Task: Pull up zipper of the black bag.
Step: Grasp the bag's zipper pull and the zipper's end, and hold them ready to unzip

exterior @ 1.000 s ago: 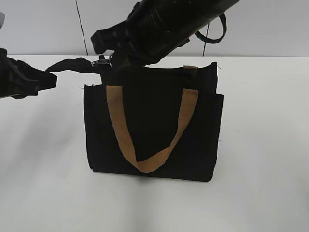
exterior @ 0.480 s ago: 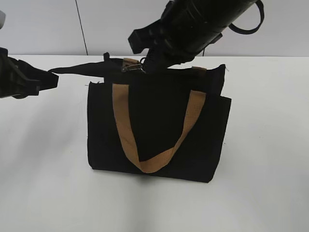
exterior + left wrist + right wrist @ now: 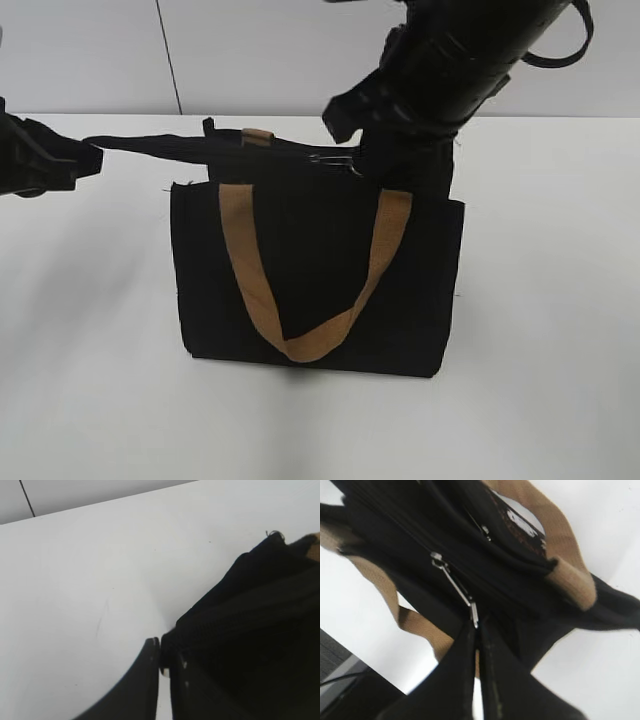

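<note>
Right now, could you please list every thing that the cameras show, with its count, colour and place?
black bag: one, black fabric, standing upright on the table, near the middle of the exterior view.
handle straps: two, tan-brown; one hangs in a loop down the bag's front, the other shows at the top behind.
zipper: one, black line with a silver metal pull tab, along the bag's top edge.
table: one, white, under the bag.
wall: pale panels behind the table.
left gripper: one, black, shut on the black fabric tail at the bag's left end.
right gripper: one, black, above the bag's right part, shut on the end of the pull tab.
</note>
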Robot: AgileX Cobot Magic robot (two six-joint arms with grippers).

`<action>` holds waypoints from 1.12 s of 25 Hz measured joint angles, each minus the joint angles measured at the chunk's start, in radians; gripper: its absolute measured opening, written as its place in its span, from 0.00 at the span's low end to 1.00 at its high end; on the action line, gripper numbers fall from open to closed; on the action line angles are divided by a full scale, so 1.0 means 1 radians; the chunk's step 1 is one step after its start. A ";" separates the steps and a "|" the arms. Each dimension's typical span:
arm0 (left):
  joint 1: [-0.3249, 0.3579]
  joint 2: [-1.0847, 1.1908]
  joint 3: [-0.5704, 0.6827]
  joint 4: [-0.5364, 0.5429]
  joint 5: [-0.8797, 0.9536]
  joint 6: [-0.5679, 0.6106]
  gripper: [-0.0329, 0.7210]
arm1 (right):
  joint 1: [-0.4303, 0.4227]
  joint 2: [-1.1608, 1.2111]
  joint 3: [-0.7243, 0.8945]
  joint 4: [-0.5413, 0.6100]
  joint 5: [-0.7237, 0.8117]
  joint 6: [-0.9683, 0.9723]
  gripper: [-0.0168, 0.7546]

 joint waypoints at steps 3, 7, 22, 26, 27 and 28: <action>0.000 0.000 0.000 0.000 0.001 0.000 0.07 | 0.000 -0.003 0.000 -0.078 0.063 0.003 0.00; 0.000 0.000 0.000 0.000 0.002 0.000 0.07 | 0.000 -0.024 -0.001 -0.167 0.134 0.004 0.00; 0.003 0.000 0.000 0.000 -0.041 0.001 0.26 | -0.002 -0.081 -0.001 -0.219 0.199 -0.009 0.19; 0.004 0.000 0.000 0.000 -0.046 0.000 0.70 | -0.004 -0.088 -0.001 -0.159 0.205 -0.074 0.63; 0.004 0.000 0.000 0.000 -0.050 0.000 0.75 | -0.004 -0.094 -0.001 -0.145 0.196 -0.082 0.72; 0.004 0.000 0.000 0.000 -0.054 0.000 0.80 | -0.004 -0.102 -0.001 -0.134 0.184 -0.087 0.77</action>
